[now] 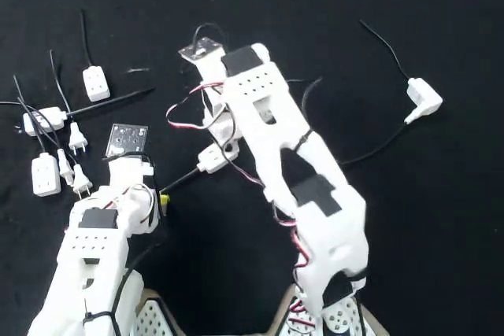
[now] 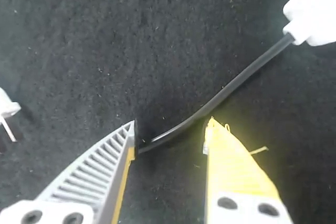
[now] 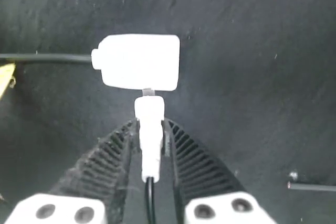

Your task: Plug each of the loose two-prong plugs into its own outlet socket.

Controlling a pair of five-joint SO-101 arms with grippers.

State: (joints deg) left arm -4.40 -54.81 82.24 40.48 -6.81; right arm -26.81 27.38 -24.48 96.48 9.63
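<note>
the right end effector (image 3: 150,125) is clamped on a white plug (image 3: 149,145), whose prongs meet the outlet socket (image 3: 139,61), ready to push home. behind the socket, the left end effector (image 2: 171,124) stands apart astride the socket's cable (image 2: 231,85), likely to steady it.

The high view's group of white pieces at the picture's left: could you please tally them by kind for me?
Outlet sockets: 3
Loose two-prong plugs: 3
Total: 6
</note>
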